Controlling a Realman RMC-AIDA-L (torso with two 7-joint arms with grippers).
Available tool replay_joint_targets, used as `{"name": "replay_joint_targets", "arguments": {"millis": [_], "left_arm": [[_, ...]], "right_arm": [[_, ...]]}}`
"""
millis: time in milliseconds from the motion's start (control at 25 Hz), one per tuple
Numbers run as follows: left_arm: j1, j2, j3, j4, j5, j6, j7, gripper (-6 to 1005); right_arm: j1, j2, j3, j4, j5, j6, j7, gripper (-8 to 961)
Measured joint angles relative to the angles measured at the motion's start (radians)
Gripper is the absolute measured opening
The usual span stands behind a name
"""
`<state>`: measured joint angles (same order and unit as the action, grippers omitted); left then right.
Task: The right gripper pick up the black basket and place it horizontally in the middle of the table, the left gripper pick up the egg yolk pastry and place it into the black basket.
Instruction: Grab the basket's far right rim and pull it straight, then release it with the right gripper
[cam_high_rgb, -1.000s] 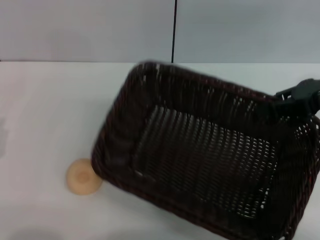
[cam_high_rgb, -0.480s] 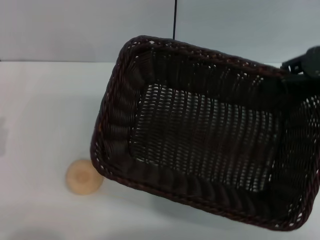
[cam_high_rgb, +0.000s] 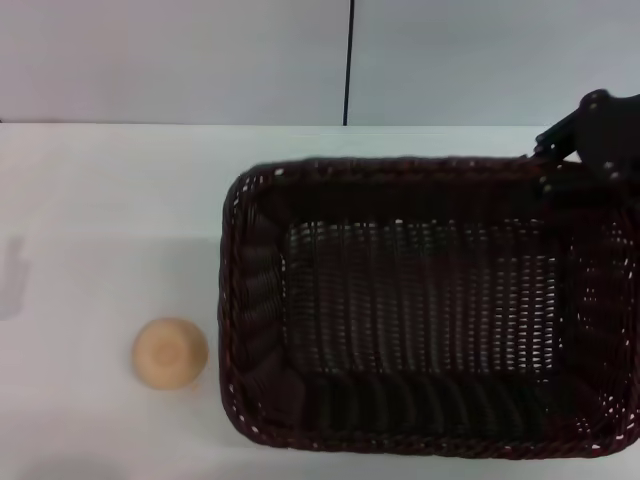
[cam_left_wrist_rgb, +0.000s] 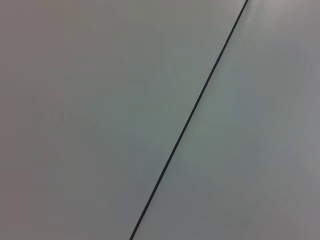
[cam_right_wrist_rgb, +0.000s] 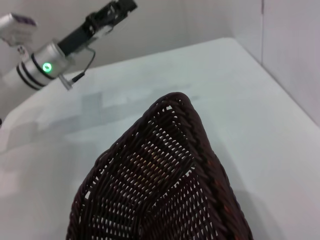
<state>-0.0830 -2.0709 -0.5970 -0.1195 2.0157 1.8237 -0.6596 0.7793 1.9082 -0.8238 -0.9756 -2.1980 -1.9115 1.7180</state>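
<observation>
The black basket (cam_high_rgb: 430, 310), a large dark woven wicker rectangle with sloping open-weave sides, now lies with its long sides running left to right across the plain white table (cam_high_rgb: 100, 200), filling the middle and right of my head view. From here I judge the first half of the task close to done: the basket looks level and squared up, though I cannot tell whether it is fully resting on the tabletop or held just above it. The right gripper (cam_high_rgb: 600, 135) is at the basket's far right corner, touching the braided rim there; its fingers are hidden against the dark weave, so I cannot tell how wide they stand or whether they have the rim pinched. My right wrist view looks down along one corner of the basket (cam_right_wrist_rgb: 170, 180), which fits a hold at the rim.

The egg yolk pastry (cam_high_rgb: 170, 352), a small round pale tan bun, sits on the table just beside the basket's near left corner, apart from it. It is not yet in the basket, so that half is left.

The left gripper (cam_right_wrist_rgb: 117, 10) is raised well away at the far left, fingers unclear
</observation>
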Motion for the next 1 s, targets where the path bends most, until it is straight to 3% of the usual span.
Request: {"name": "replay_joint_targets", "arguments": {"millis": [280,1000], "left_arm": [[0.000,0.000,0.018,-0.012,0.000,0.001,0.000,668],[-0.001,0.000,0.039,-0.023,0.000,-0.004,0.000,669]], "right_arm": [[0.017,0.006,-0.006,0.095,-0.011,0.052,-0.070,247],[0.038,0.011,-0.009,0.174,-0.026,0.116,-0.095,279]]}}
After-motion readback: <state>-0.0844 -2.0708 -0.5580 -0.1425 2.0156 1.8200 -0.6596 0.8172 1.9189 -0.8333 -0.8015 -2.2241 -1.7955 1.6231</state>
